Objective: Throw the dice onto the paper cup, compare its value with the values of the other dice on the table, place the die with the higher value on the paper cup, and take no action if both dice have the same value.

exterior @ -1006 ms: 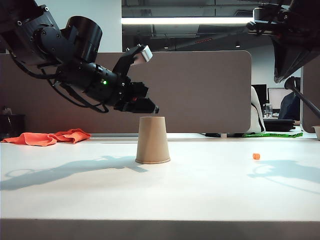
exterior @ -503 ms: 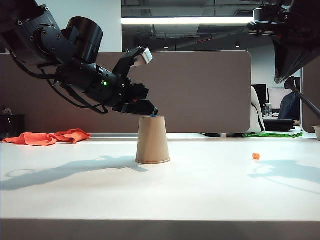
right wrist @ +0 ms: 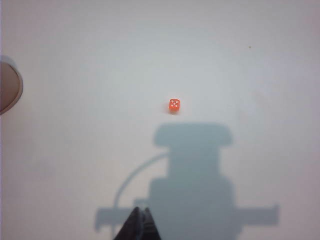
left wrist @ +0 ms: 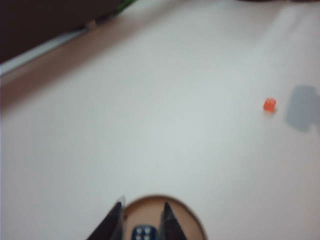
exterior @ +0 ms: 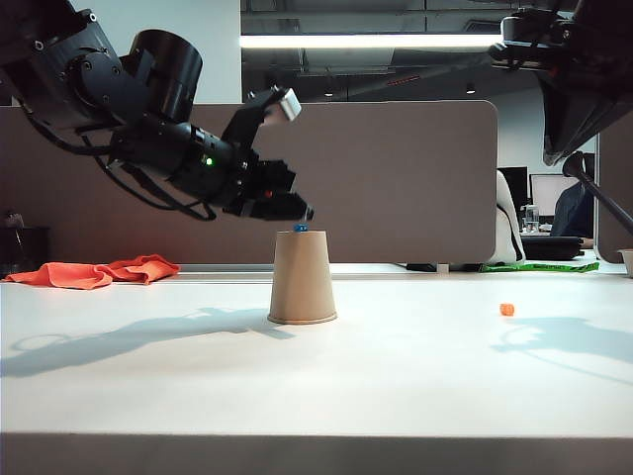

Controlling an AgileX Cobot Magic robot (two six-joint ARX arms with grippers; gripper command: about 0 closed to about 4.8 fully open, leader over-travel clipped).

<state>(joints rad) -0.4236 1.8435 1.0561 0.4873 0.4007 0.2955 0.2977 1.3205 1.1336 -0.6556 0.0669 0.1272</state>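
Note:
The tan paper cup [exterior: 302, 282] stands upside down at the table's middle. On its flat top [left wrist: 186, 221] rests the tiny blue die [exterior: 300, 229], the other dice, pale pips up [left wrist: 143, 233]. My left gripper [exterior: 301, 212] hovers just above it, open, one finger on each side of the die without touching it [left wrist: 142, 205]. The orange dice [exterior: 506, 309] lies on the table well to the right of the cup [left wrist: 269, 105]. My right gripper [right wrist: 140, 212] is shut and empty, high above the table near the orange dice [right wrist: 173, 105]; the cup's edge [right wrist: 9, 90] shows off to one side.
An orange cloth [exterior: 94, 272] lies at the back left by the brown partition [exterior: 396, 178]. Green material [exterior: 539, 265] and a pale object [exterior: 626, 259] sit at the back right. The right arm's shadow [right wrist: 195, 170] falls just short of the orange dice.
The left gripper's jaws have spread and it has risen a little off the cup's top. The blue die now sits free on the cup. The right arm has stayed still.

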